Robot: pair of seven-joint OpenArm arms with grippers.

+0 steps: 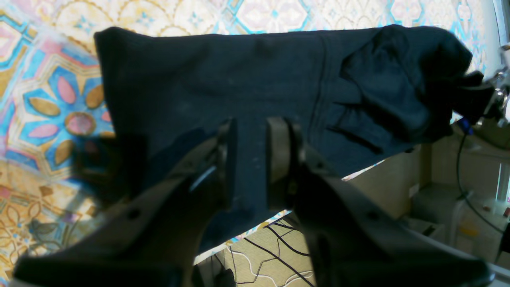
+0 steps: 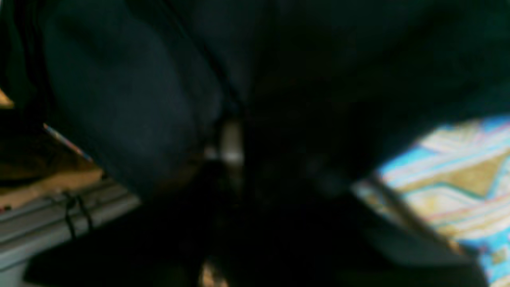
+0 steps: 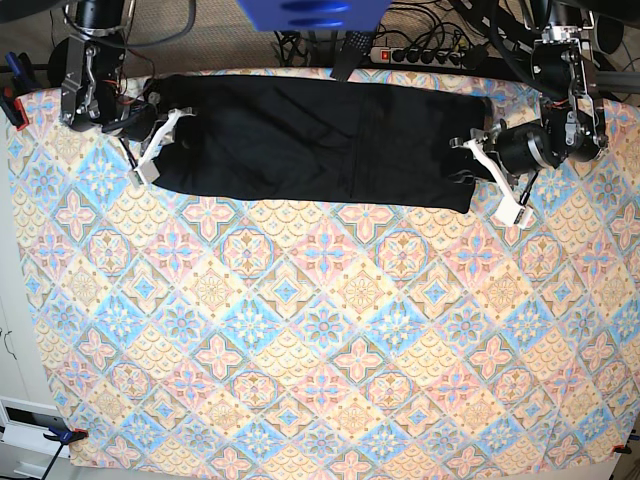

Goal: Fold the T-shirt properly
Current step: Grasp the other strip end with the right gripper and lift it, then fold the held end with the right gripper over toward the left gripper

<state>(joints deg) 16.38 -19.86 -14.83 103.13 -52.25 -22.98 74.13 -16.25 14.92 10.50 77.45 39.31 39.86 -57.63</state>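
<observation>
You have one T-shirt (image 3: 320,140), two grippers, and one bench (image 3: 300,350) under a patterned cloth of blue, pink and gold tiles.

From the six o'clock edge of the bench up past its middle the cloth lies bare, so the whole near half is open room for moving. The T-shirt lies at twelve o'clock as a long black band, folded lengthwise and running from ten o'clock to two o'clock, parallel to the far edge and close to it. Its near edge runs nearly straight; the end at ten o'clock is rounded and bunched.

At two o'clock your left gripper (image 3: 478,152) sits at the end of the band. In the left wrist view its jaws stand a narrow gap apart with the black fabric beyond them, so it is not closed on the T-shirt (image 1: 239,79).

At ten o'clock your right gripper (image 3: 160,140) sits at the bunched end, with its white fingers (image 3: 150,152) over the cloth. The right wrist view is dark and blurred, filled with black fabric, and you cannot tell how wide those jaws stand or whether they hold anything.

Beyond the far edge lie a power strip (image 3: 425,55) and cables. No writing or label can be read anywhere.
</observation>
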